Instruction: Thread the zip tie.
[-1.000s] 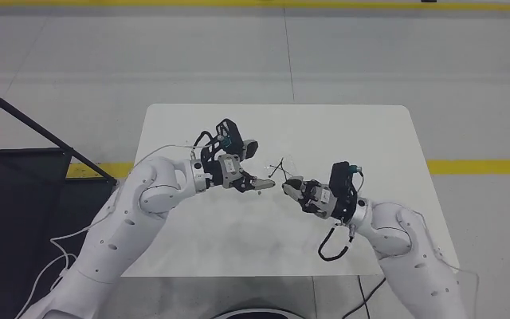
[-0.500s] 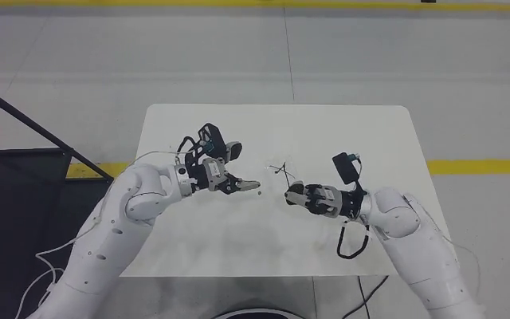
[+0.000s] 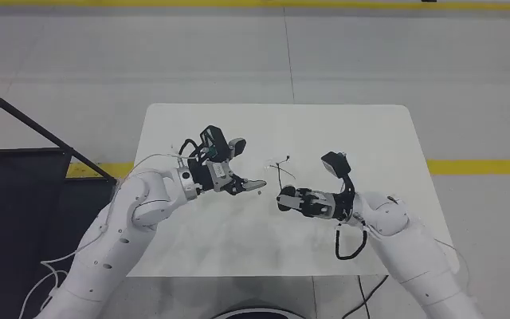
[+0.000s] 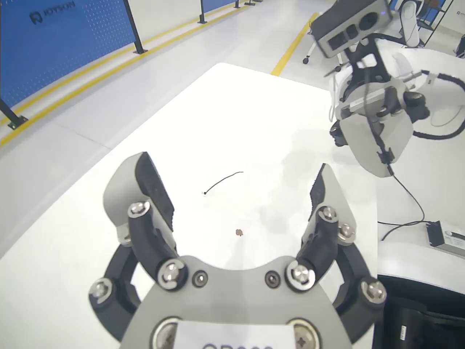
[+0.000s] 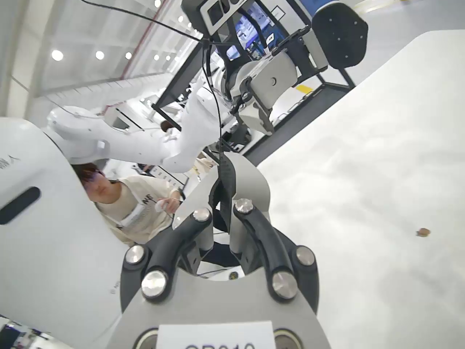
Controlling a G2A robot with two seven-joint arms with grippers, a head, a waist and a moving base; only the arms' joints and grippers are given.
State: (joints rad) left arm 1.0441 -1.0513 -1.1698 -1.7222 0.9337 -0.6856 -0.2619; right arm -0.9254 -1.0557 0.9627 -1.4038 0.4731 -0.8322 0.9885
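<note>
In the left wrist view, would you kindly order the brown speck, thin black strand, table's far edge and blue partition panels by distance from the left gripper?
From the left gripper:
1. Brown speck, then thin black strand, both on the table by its open fingers.
2. Table's far edge, beyond them.
3. Blue partition panels, farthest, across the floor.

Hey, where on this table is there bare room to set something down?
Bare: the far right corner of the table beyond the right gripper, and the near strip between both arms. Crowded: the middle, where the open left gripper faces the right gripper holding the zip tie.
</note>
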